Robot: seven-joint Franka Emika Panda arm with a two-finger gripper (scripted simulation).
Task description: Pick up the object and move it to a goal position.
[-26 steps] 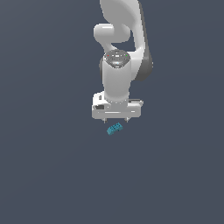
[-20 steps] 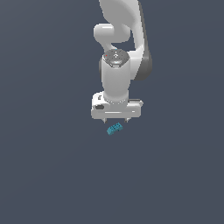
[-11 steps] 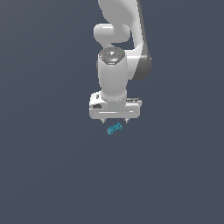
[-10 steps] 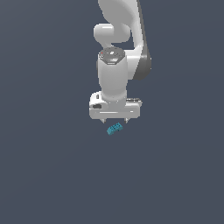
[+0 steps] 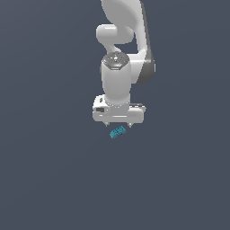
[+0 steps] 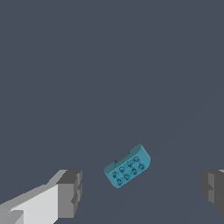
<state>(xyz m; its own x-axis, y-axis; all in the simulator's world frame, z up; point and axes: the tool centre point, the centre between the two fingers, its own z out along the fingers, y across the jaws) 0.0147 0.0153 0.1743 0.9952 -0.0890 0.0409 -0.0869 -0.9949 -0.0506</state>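
Observation:
The object, a tiny teal-blue oblong block with dark studs on top, lies on the dark grey floor just below my white gripper in the exterior view. In the wrist view the block lies tilted between my two grey fingertips, which stand wide apart on either side of it and do not touch it. The gripper is open and empty, hovering over the block.
The white arm rises behind the gripper in the exterior view. The floor is a plain dark grey surface with nothing else on it in view.
The gripper has come down a little toward the block and shifted slightly to the exterior view's left. The block has not moved.

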